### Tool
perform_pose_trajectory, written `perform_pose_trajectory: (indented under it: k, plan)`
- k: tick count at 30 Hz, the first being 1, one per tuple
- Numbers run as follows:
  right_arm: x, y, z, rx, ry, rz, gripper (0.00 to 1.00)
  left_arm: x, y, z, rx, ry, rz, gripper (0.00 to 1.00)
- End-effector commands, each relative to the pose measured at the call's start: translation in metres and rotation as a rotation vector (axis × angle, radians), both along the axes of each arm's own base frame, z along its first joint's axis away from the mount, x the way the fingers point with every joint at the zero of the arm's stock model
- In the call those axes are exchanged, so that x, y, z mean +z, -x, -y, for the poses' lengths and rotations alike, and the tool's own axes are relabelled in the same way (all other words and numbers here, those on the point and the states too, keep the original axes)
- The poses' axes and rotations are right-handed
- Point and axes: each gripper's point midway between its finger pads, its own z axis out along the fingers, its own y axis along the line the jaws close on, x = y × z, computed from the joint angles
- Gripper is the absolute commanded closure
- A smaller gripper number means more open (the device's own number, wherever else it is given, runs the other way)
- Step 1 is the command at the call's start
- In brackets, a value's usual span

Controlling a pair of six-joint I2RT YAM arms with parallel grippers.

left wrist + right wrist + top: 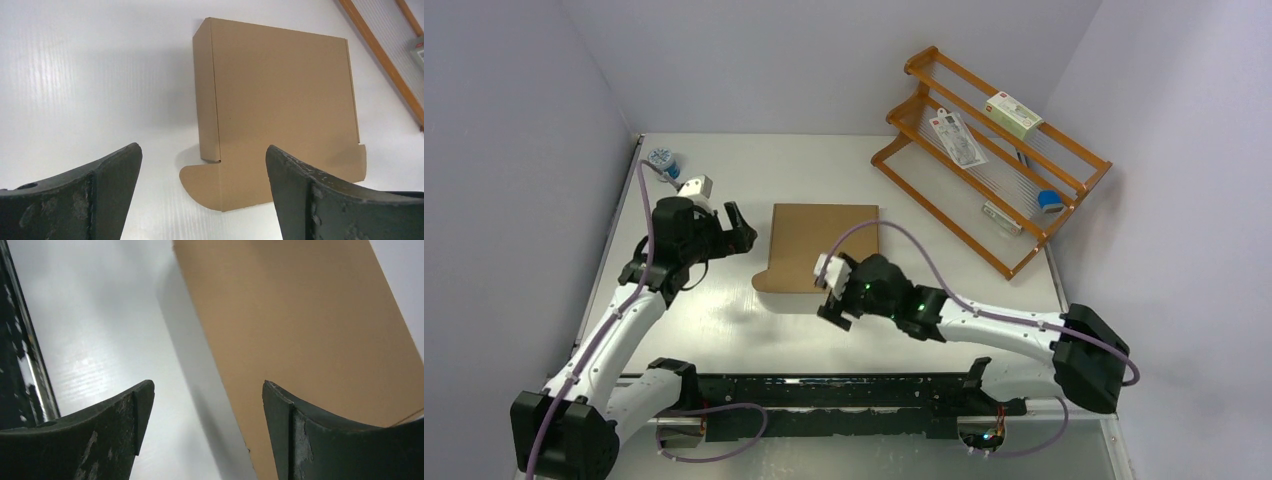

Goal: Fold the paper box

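Note:
The paper box is a plain brown shallow mailer lying flat mid-table, with a front flap and rounded ear sticking out above the table at its near edge. My left gripper is open and empty, just left of the box and apart from it. In the left wrist view the box lies ahead of the left gripper, its flap between the jaws' line of sight. My right gripper is open and empty, above the box's near edge. In the right wrist view the box lies under the right finger of the right gripper.
An orange wooden rack stands at the back right, holding a white carton with a red label, a packet and a blue item. A small blue-white object sits at the back left. A black rail runs along the near edge.

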Motion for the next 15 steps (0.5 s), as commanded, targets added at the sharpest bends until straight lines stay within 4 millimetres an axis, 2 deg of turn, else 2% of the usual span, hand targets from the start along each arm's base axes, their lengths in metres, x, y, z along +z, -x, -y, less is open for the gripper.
perform_pose_trajectory:
  k: [1, 5, 8, 15]
  plan:
    - [-0.011, 0.002, -0.008, 0.086, 0.214, 0.239, 0.17, 0.006, 0.006, -0.007, -0.103, -0.131, -0.014, 0.01]
    - [-0.020, 0.000, -0.015, 0.083, 0.373, 0.447, 0.21, -0.004, 0.006, -0.014, -0.110, -0.161, -0.058, 0.01]
    - [-0.027, 0.003, -0.022, 0.113, 0.444, 0.597, 0.23, -0.002, 0.006, -0.016, -0.100, -0.166, -0.047, 0.02]
    - [-0.030, -0.022, -0.021, -0.004, 0.522, 0.777, 0.27, -0.005, 0.006, -0.012, -0.122, -0.156, -0.051, 0.01]
